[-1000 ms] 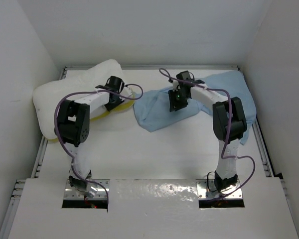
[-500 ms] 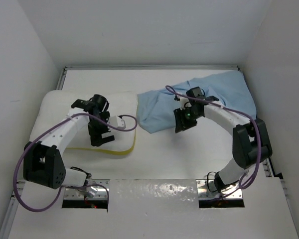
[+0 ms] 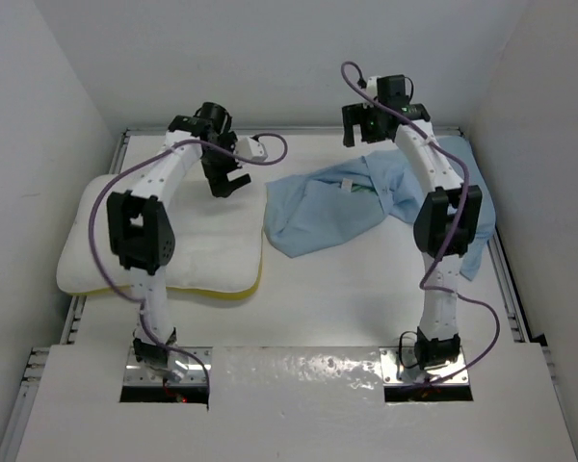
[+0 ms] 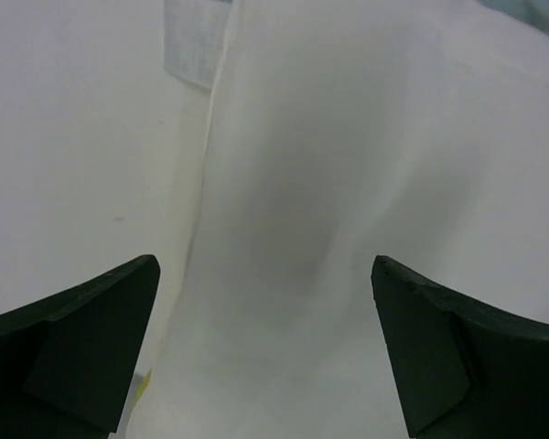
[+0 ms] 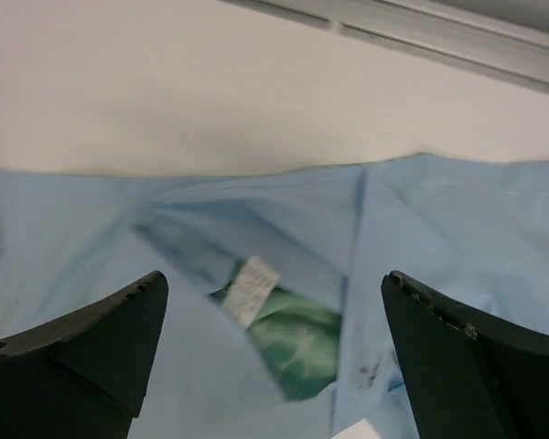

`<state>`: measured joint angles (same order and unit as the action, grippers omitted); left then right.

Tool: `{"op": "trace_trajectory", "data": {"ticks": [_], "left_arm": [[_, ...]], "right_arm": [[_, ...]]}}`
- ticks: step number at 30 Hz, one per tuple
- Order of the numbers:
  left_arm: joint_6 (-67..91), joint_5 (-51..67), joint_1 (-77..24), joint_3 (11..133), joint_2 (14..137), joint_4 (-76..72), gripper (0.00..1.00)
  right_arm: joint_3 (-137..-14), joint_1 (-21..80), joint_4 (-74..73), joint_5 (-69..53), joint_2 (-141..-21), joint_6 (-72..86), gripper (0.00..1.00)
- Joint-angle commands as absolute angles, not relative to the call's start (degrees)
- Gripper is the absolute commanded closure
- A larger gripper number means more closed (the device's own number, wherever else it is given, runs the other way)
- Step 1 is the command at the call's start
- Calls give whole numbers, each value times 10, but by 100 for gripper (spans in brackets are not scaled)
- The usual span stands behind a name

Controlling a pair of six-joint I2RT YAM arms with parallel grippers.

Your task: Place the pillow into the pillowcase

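White walls close in a white bench (image 3: 318, 298) on three sides, and a metal rail (image 5: 421, 37) runs along its far edge. The pillow (image 3: 173, 255) lies flat on the left part of the bench, with its yellow band (image 3: 222, 293) showing along the near edge. The pillowcase (image 3: 332, 202) lies crumpled to the right of it, light blue side up. Its left edge is just beside the pillow's right side, and its far end runs behind the right arm toward the right wall. Near its middle a fold is open on a patch of green (image 5: 297, 343), with a small white label (image 5: 250, 291) at the edge of the patch.

The left gripper (image 3: 226, 178) hangs over the far right corner of the pillow. Its fingers (image 4: 82, 320) are spread wide with nothing between them, and only the white pillow fabric and a pale tag (image 4: 192, 46) lie below. The right gripper (image 3: 359, 123) is raised near the back of the bench, above the pillowcase's far edge. Its fingers (image 5: 82, 338) are also apart and hold nothing.
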<state>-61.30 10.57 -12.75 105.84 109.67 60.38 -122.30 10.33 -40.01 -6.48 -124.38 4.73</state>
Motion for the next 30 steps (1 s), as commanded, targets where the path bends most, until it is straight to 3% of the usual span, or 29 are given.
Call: {"op": "trace_trajectory", "data": {"ticks": [1,4,7,10,13,14,17,18,19,20,21,30], "left_arm": [[-630,143,-92,1187,1205,658,0],[-651,147,-91,1296,1317,755,0],[-647,105,-89,1240,1339,695,0],[-652,63,-91,1166,1336,611,0],[-657,10,-97,1107,1359,568,0],[-658,3,-98,1094,1364,563,0],[-648,-13,-96,1058,1375,550,3],[-646,-6,-96,1050,1374,553,8],[-645,17,-96,1048,1373,568,36],[-640,29,-97,1048,1370,574,56],[-607,48,-96,1049,1360,576,100],[-513,183,-98,1060,1142,584,100]], "right_arm": [[-1235,87,-362,-1,-1301,40,1],[-1190,74,-285,14,-1324,63,1],[-1214,73,-261,24,-1377,70,2],[-1237,73,-259,39,-1425,83,19],[-1203,72,-244,60,-1423,95,49],[-1187,72,-237,76,-1416,97,75],[-1146,73,-218,82,-1387,93,95],[-1144,72,-221,77,-1382,91,100],[-1146,73,-236,74,-1369,88,100],[-1146,73,-246,70,-1360,85,100],[-1139,75,-259,68,-1336,81,100],[-973,95,-228,65,-1118,127,100]]}}
